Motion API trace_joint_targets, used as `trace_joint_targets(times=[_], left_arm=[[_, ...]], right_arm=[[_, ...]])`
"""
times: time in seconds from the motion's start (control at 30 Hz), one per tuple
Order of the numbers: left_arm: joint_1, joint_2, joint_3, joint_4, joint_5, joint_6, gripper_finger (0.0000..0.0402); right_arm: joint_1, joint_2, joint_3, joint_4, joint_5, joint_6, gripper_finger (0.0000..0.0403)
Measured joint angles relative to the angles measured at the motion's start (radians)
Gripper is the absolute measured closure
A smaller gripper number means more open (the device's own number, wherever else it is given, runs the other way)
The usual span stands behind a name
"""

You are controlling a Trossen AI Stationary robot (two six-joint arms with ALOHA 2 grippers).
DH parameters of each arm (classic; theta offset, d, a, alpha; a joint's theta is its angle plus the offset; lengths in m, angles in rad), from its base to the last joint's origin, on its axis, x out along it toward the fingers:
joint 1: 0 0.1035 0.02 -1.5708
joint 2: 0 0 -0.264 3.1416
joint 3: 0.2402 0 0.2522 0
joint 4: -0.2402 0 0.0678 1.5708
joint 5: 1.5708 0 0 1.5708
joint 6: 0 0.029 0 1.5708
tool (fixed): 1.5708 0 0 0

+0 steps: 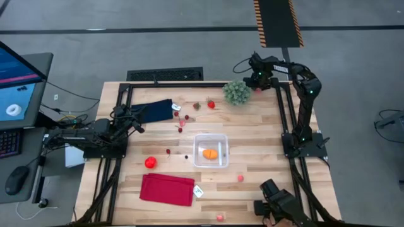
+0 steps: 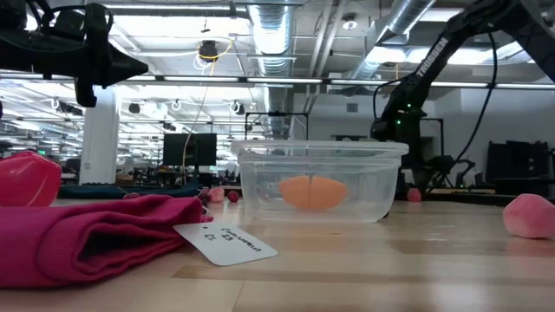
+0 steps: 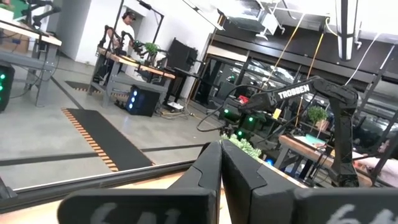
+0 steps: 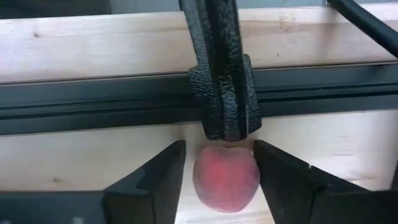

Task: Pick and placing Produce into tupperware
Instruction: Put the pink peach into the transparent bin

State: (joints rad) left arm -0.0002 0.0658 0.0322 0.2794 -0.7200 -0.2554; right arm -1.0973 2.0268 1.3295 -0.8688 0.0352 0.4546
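- The step in hand looks like a pick: the right gripper (image 4: 217, 165) is down at the table's far right corner, beside the green spiky plant ball (image 1: 237, 92), with its fingers apart on either side of a pink-red toy fruit (image 4: 226, 178).
- In the right wrist view the fruit sits between the two fingers (image 4: 155, 174), narrow gaps showing on both sides, so I judge the grasp not yet made. Whether either pad already touches it is hard to tell.
- The tupperware (image 1: 211, 151) stands near the table's middle, well apart from that corner, with one orange piece (image 1: 210, 153) inside.
- More produce lies loose: a red piece (image 1: 150, 162) by the left edge, small ones near the far edge, and pink ones (image 1: 240, 178) toward the near edge.
- The left gripper (image 3: 221, 177) waits at the left edge near the navy cloth (image 1: 154, 111), fingers pressed together and holding nothing.
- Next move, as I read it: close firmly on the fruit, lift clear of the black frame rail (image 4: 93, 102), and carry it over the container before letting go.
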Motion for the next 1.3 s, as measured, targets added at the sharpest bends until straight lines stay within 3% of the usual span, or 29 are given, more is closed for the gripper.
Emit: trace_joint_targets(times=[0.3,0.6,0.87,1.3], left_arm=[[0.000,0.000,0.000,-0.001,0.000,0.000,0.0401],[0.000,0.000,0.000,-0.001,0.001,0.000,0.0401],[0.000,0.000,0.000,-0.001,0.001,-0.001,0.0401],[0.000,0.000,0.000,-0.001,0.002,-0.001,0.0401]], right_arm=[[0.000,-0.015,-0.003,-0.015,-0.005,0.000,0.0254],[-0.006,-0.012,0.025,-0.090,-0.012,-0.012,0.0239],[-0.002,-0.013,0.081,-0.109,-0.006,-0.020,0.0265],[-0.002,-0.018,0.180,-0.201,0.022,-0.031,0.0264]])
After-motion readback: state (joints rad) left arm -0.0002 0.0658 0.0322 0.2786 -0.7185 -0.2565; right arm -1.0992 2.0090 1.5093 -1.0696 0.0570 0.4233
